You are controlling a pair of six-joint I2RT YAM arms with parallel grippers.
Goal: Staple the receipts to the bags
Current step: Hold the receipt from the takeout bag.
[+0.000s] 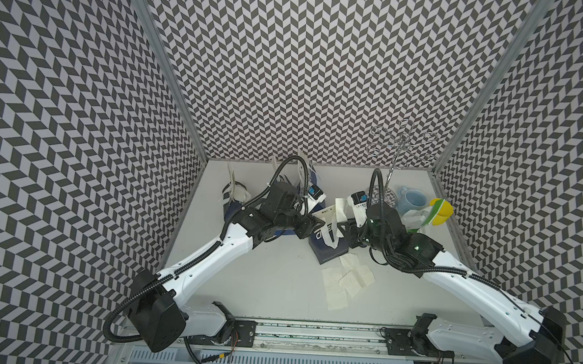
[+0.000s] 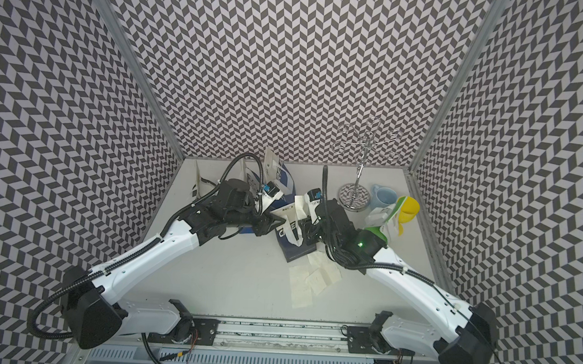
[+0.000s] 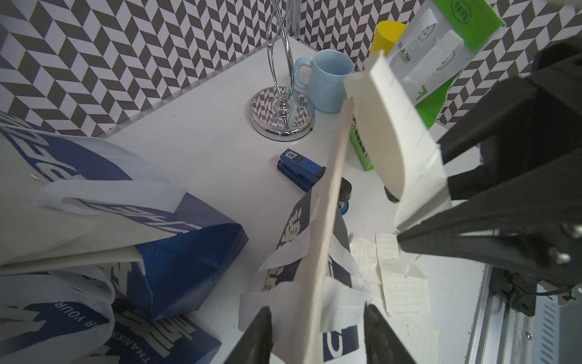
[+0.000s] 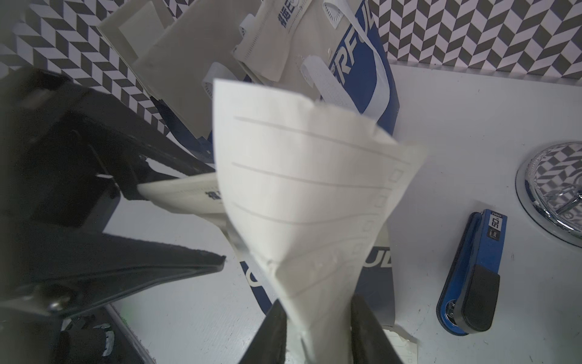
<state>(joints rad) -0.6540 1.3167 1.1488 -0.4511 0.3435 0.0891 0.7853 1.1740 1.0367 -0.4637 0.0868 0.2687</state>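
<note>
Receipt (image 4: 302,189) clamped in right pincer (image 4: 316,302), left pincer (image 3: 316,310) gaping astride bag (image 3: 349,335) rim; receipt should sit flat on that rim before stapler (image 3: 299,167) comes in.

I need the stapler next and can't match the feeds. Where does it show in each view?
Top views: not visible in either.
Left wrist: stapler mid-picture, near the chrome stand's base.
Right wrist: fully in view, beside that base.
Shared landmark: that base, seen in all four views.
</note>
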